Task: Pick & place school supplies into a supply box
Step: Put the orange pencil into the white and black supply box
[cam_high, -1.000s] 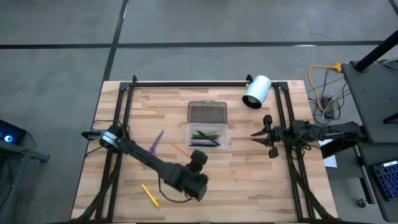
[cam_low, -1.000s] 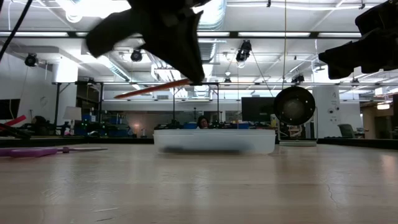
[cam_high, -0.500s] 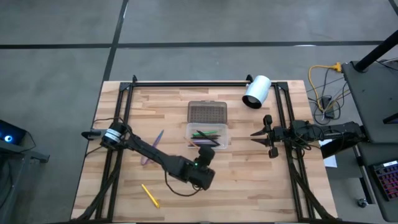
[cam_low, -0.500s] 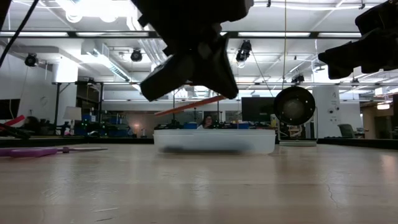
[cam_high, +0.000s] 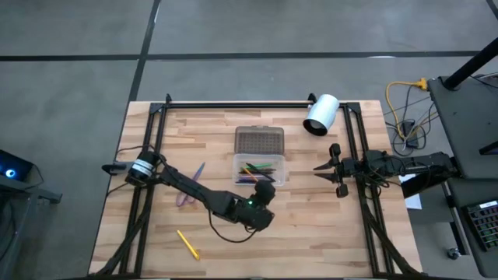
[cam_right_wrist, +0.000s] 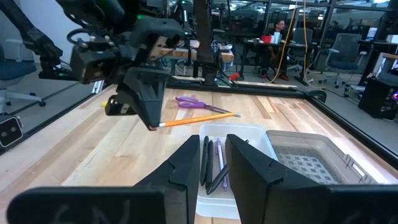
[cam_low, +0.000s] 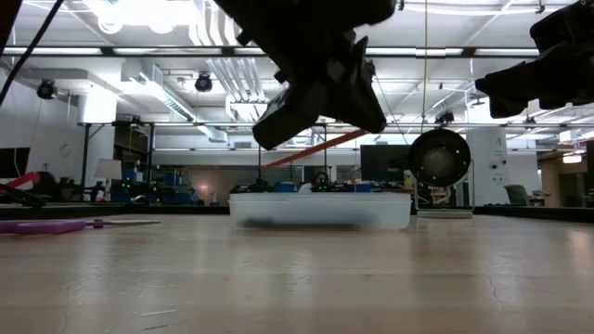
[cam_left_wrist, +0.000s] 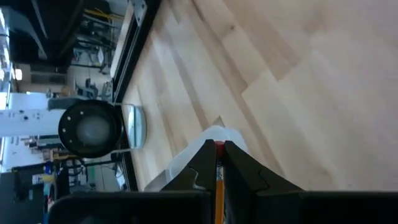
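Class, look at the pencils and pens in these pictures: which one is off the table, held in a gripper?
The orange pencil, pinched in the shut left gripper above the supply box. The yellow pencil lies on the table.

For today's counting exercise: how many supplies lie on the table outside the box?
2: purple scissors left of the supply box; yellow pencil below them in the high view, near the table edge. The left arm may hide others.

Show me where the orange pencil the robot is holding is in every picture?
High view: hidden under the left gripper, by the clear plastic supply box.
Low view: orange pencil slants above the box.
Left wrist view: pencil between the fingers.
Right wrist view: pencil beyond the box.
Shared landmark: the box.
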Robot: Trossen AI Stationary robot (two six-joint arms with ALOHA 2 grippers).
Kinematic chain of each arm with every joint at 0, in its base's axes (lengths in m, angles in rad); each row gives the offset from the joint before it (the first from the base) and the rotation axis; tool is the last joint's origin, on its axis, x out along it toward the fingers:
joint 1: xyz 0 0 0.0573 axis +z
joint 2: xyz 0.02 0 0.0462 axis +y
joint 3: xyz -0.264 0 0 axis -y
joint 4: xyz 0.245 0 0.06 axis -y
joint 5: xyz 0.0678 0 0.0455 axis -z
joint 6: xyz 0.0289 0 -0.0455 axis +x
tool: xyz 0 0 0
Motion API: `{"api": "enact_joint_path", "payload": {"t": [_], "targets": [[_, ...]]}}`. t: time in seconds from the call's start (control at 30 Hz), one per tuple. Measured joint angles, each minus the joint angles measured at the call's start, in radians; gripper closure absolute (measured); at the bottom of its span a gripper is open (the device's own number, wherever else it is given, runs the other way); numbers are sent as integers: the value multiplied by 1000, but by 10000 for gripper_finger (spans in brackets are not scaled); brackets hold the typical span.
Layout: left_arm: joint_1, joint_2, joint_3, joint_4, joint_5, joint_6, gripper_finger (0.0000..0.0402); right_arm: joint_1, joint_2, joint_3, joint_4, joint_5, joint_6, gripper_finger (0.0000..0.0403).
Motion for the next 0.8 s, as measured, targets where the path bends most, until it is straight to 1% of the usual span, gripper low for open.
{"api": "enact_joint_path", "payload": {"t": [0.3, 0.6, 0.8], "targets": [[73, 0, -14, 54, 0, -6, 401, 0, 0, 0, 0, 0, 0, 321], [132, 0, -71, 146, 1, -19, 401, 0, 0, 0, 0, 0, 0, 332], [148, 0, -65, 183, -1, -71, 401, 0, 0, 0, 0, 0, 0, 334]]}}
